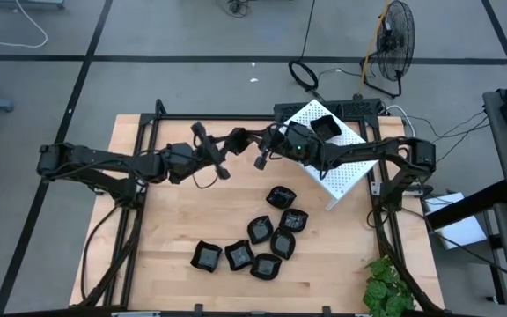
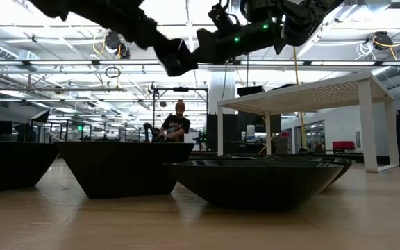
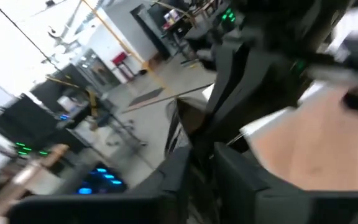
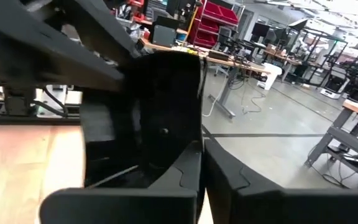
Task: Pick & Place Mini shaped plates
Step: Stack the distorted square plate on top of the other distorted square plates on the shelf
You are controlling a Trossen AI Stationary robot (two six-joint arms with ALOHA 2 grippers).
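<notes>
Several glossy black mini plates (image 1: 262,239) rest flat on the wooden table near its near edge; up close they show as dark bowls (image 2: 255,182). One plate (image 1: 324,128) sits on top of the white perforated rack (image 1: 341,172). Both arms are raised and meet over the far middle of the table. My right gripper (image 1: 259,151) is shut on one black plate (image 4: 160,118). My left gripper (image 1: 225,151) stands right in front of it, close to the same plate; its blurred wrist view does not show whether it touches. My right gripper (image 4: 202,180) pinches the black plate by its rim (image 4: 194,149) between the two fingers. It comes level from the table's right side. The plate is lifted well clear of the table and stands on edge, reaching out toward my left gripper.
The white rack (image 2: 311,94) stands on legs at the table's far right. A green plant (image 1: 385,291) sits at the near right corner. Bare wood lies on the table's left half and between the plate cluster and the arms. A person (image 2: 176,125) is far behind the table.
</notes>
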